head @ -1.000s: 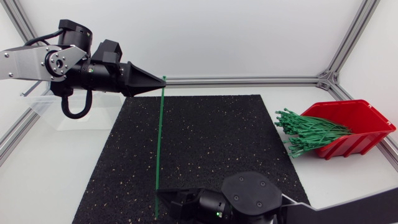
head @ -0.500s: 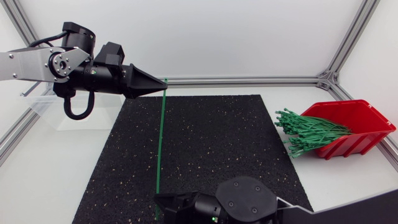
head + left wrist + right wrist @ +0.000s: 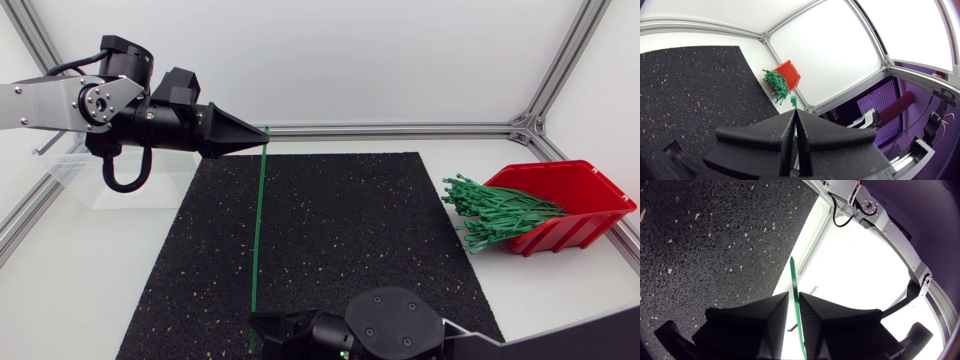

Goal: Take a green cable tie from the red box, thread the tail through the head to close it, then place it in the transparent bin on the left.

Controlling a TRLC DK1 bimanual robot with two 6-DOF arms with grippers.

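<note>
A: What had changed over that last second?

B: Very little. The left end effector [image 3: 262,133] had slid a touch towards the tabletop's right edge. The right end effector [image 3: 262,322] had drawn back a little towards the near edge. Over the final half second both arms had stopped.

A: And the cable tie [image 3: 257,220]?

B: It stayed stretched straight between them, running from far side to near side above the left part of the black mat [image 3: 350,230]. It had tilted only slightly as the two ends shifted.

A: How were the grips?

B: Both end effectors were pressed together and pinching the tie. In the left wrist view a short green stub poked out past the closed fingers, and it looked like the head. In the right wrist view the strip passed between the fingers with a thin end beyond, probably the tail.

A: So where did that leave the task?

B: One tie was out of the red box [image 3: 585,200], near the right edge, and the spare ties [image 3: 495,215] still spilled from it. Nothing was threaded yet. I judged the small shifts to be tensioning or lining up. The ends still had to be brought together into a loop before the tie could go into the clear bin [image 3: 75,175] at the far-left corner.
</note>
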